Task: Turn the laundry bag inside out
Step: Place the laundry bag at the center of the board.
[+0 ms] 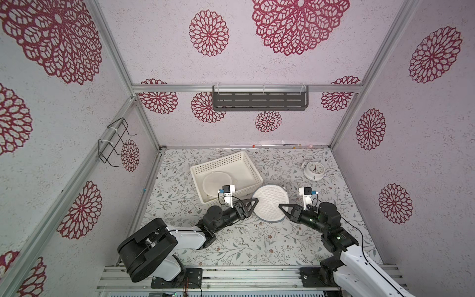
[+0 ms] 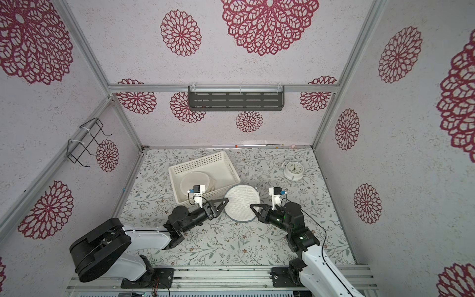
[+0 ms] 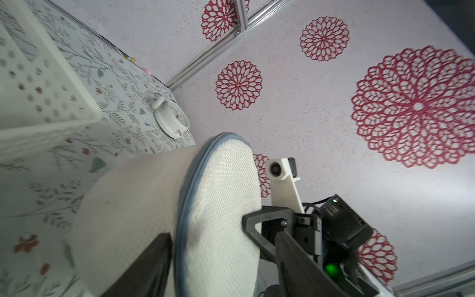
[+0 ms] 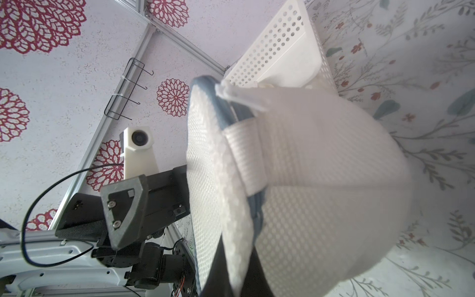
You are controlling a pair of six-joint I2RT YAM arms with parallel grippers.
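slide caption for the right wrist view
Right gripper shut on the white mesh laundry bag, with the white basket beyond.

Both top views look down from high above the desk [image 1: 257,244]. They sit side by side and see almost the same whole scene. The left wrist view is very near the bag [image 3: 221,205] and faces past it to the clock [image 3: 172,120]. The right wrist view is also very near the bag and faces past it to the basket [image 4: 277,38]. All the views share the bag.
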